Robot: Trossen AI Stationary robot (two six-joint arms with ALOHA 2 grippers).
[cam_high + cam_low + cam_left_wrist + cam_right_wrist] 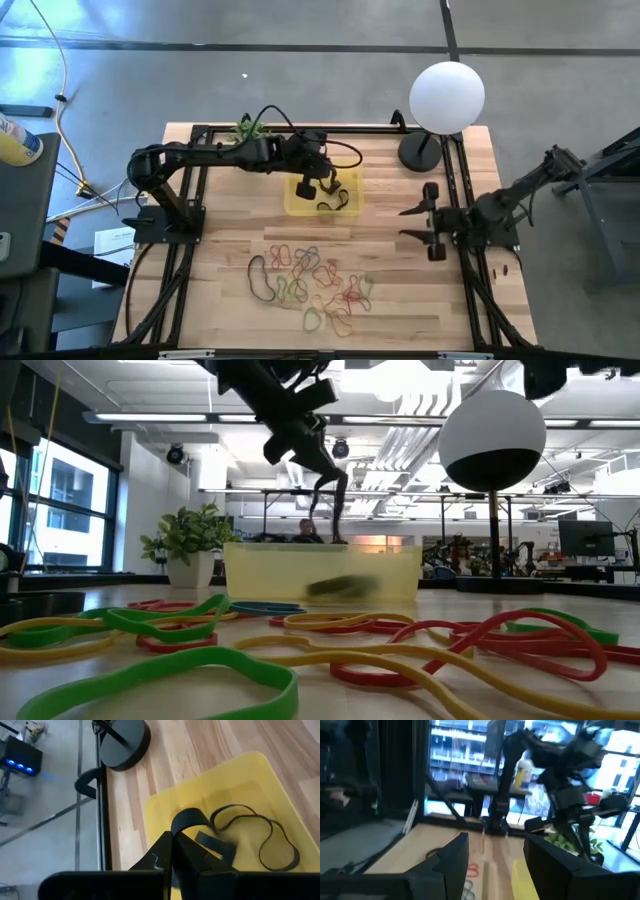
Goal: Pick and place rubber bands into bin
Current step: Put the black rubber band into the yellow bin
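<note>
1. Wooden table (pixel 420 300), light planks, framed by black rails.
2. White globe lamp (pixel 447 96) on a round black base (pixel 418 152), at the table's far right corner.
3. Small green plant (pixel 246 130) at the far edge; in the low view it stands in a white pot (pixel 184 569).
4. Grey floor (pixel 300 80) beyond.

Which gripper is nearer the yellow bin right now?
Left. The left gripper hangs over the bin, shut on a black rubber band; the right gripper waits open off to the bin's side.
</note>
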